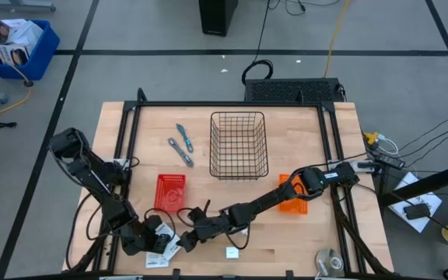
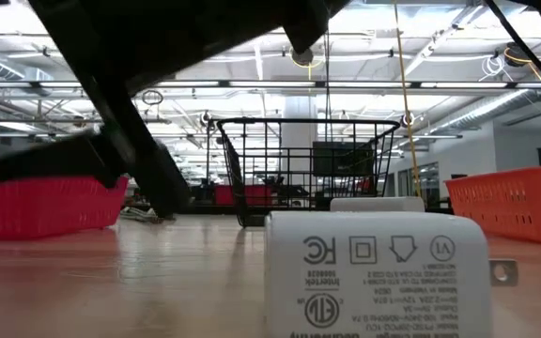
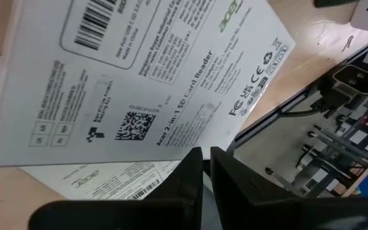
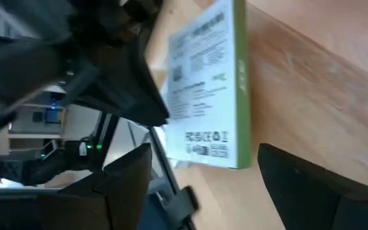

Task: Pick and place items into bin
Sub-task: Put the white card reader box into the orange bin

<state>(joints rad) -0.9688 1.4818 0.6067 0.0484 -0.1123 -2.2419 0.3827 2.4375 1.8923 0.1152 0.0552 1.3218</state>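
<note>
Flat white printed cards (image 1: 164,252) lie at the table's near edge. My left gripper (image 1: 155,235) is down there, shut on one card (image 3: 139,76), with another card (image 3: 107,179) beneath it. My right gripper (image 1: 183,241) reaches across from the right and is open. Its fingers (image 4: 126,179) stand on either side of the green-edged card (image 4: 209,96), apart from it. A small white block (image 1: 232,253) rests flat on the wood and fills the lower middle of the low view (image 2: 374,272). The blue-handled tool (image 1: 182,134) and the grey tool (image 1: 181,152) lie left of the wire bin (image 1: 238,145). My left gripper pinches the upper card by its edge (image 3: 197,144) between its two fingers (image 3: 184,172). In the right wrist view the card stands tilted, with its lower end (image 4: 219,160) close to the wood. I cannot tell whether that end touches the table.
A red tray (image 1: 169,191) sits left of centre and an orange tray (image 1: 292,194) sits under my right arm. The black wire bin (image 2: 308,169) stands mid-table toward the far side. The black frame rails (image 1: 131,132) run along both sides of the table.
</note>
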